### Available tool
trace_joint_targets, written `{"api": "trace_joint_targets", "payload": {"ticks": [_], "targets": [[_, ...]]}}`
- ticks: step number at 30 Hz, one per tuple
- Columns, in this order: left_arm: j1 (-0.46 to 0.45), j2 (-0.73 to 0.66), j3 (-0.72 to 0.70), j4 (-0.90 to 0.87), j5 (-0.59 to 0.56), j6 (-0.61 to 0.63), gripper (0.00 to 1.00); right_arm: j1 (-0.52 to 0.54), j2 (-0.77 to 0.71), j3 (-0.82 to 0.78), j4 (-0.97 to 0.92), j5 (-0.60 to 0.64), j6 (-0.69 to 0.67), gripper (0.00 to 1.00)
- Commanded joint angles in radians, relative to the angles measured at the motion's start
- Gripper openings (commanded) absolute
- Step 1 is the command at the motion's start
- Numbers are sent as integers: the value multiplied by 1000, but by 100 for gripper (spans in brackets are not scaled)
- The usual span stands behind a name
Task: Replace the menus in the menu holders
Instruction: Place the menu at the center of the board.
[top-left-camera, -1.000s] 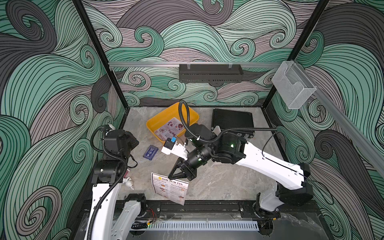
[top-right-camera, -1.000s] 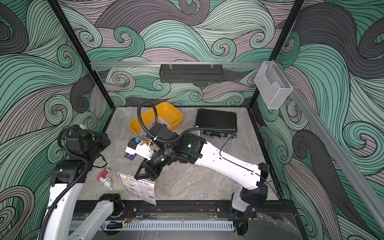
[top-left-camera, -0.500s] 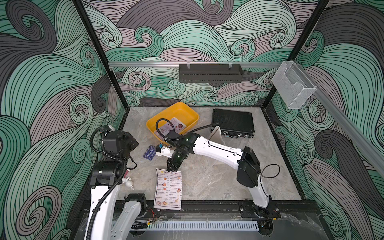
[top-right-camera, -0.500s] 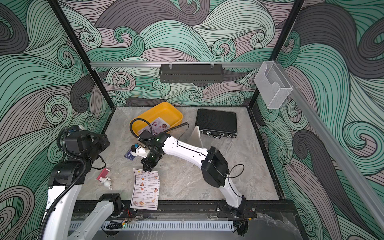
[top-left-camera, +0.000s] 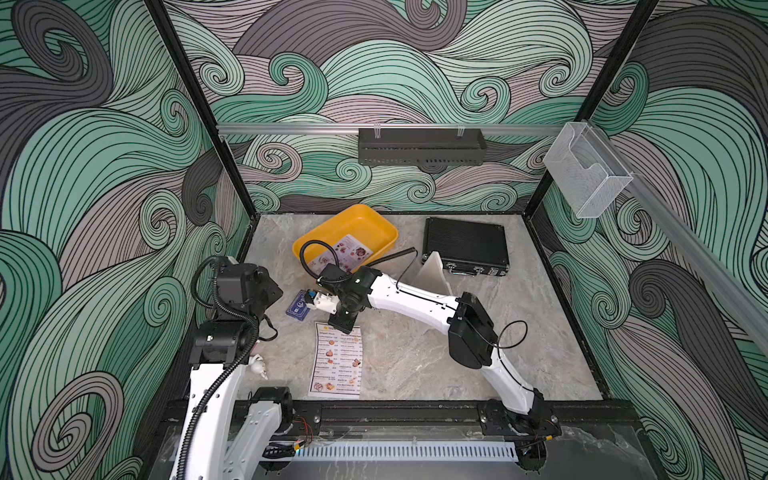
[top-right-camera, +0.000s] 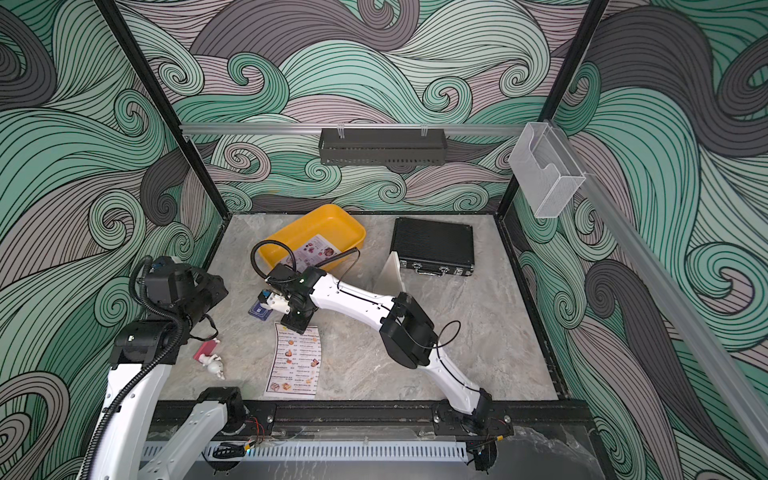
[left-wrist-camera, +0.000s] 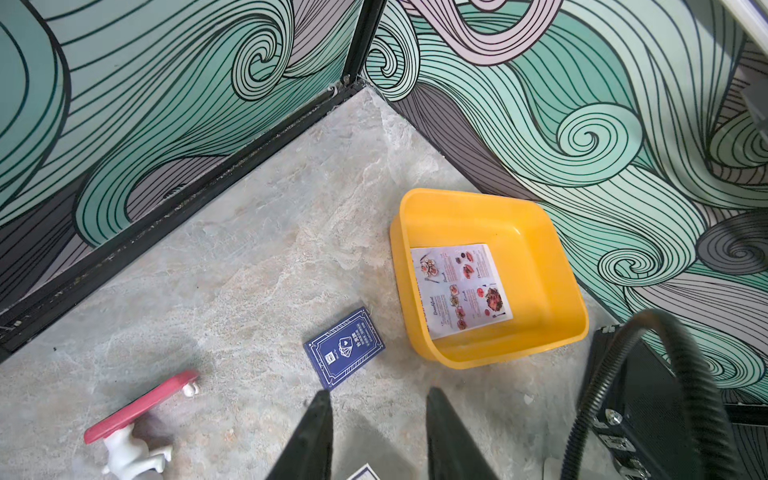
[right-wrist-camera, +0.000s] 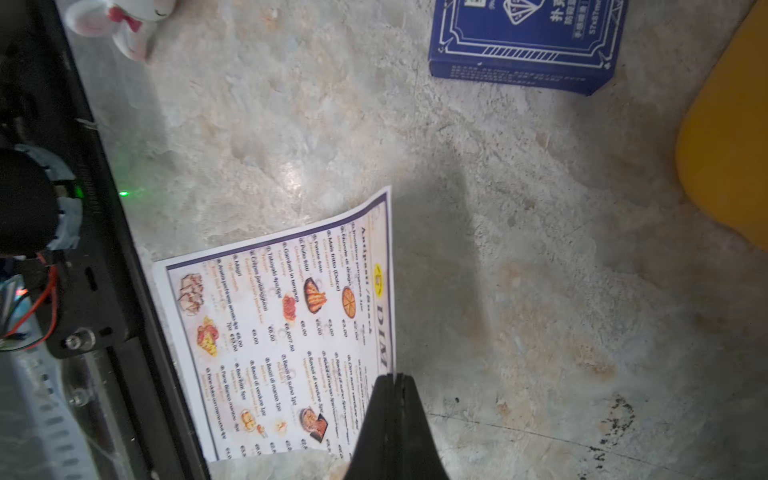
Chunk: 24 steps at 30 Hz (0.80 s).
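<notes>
Two menus lay outside the frosted acrylic stand (top-left-camera: 432, 272): the right fingers (right-wrist-camera: 409, 399) pinched the heading edge of the white "DIM SUM INN" paper sheet (top-left-camera: 338, 361) on the marble bench (top-left-camera: 415, 361); the lavender-pink sheet (top-left-camera: 351, 254) lay in the yellow tub (top-left-camera: 357, 220). Left fingers (left-wrist-camera: 316, 436) stood apart, empty. Recommended: lift slowly, avoiding creases.

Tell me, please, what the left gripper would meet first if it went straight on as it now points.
Most likely the blue card box, lying just ahead of its open fingers, though depth is unclear.
</notes>
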<state>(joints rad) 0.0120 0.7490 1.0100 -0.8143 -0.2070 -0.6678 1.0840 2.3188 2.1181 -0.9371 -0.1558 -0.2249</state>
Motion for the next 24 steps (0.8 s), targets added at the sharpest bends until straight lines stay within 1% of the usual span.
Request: {"api": "trace_joint_targets", "payload": {"ticks": [1, 5, 6, 7, 8, 10, 12, 13, 15, 17, 19, 21, 23, 24], "targets": [[6, 4, -11, 0, 13, -21, 37, -7, 26, 36, 24, 103, -52, 0], [6, 5, -17, -3, 13, -27, 37, -13, 52, 30, 80, 147, -78, 0], [6, 5, -19, -3, 13, -28, 37, -16, 56, 30, 92, 155, -82, 4], [6, 6, -20, 1, 12, -28, 37, -16, 58, 32, 106, 164, -88, 8], [6, 7, -22, 4, 14, -30, 37, -19, 59, 28, 125, 176, -92, 14], [6, 11, -24, 16, 17, -29, 38, -21, 55, 25, 153, 191, -96, 32], [6, 17, -29, 37, 43, -19, 40, -29, 33, 25, 160, 180, -75, 43], [6, 18, -37, 64, 72, 1, 41, -39, 0, 11, 165, 152, -48, 47], [6, 25, -54, 98, 97, -12, 45, -58, -104, -77, 229, 98, 11, 53], [6, 59, -71, 135, 127, -24, 50, -78, -244, -230, 350, 52, 82, 59], [6, 140, -69, 161, 179, -44, 56, -109, -375, -398, 499, 17, 185, 65], [6, 235, -67, 209, 245, -67, 60, -140, -476, -509, 566, 8, 281, 67], [6, 330, -54, 257, 278, -102, 66, -162, -532, -575, 574, -4, 355, 66], [6, 393, -41, 277, 289, -116, 71, -169, -552, -598, 568, 3, 389, 66]]}}
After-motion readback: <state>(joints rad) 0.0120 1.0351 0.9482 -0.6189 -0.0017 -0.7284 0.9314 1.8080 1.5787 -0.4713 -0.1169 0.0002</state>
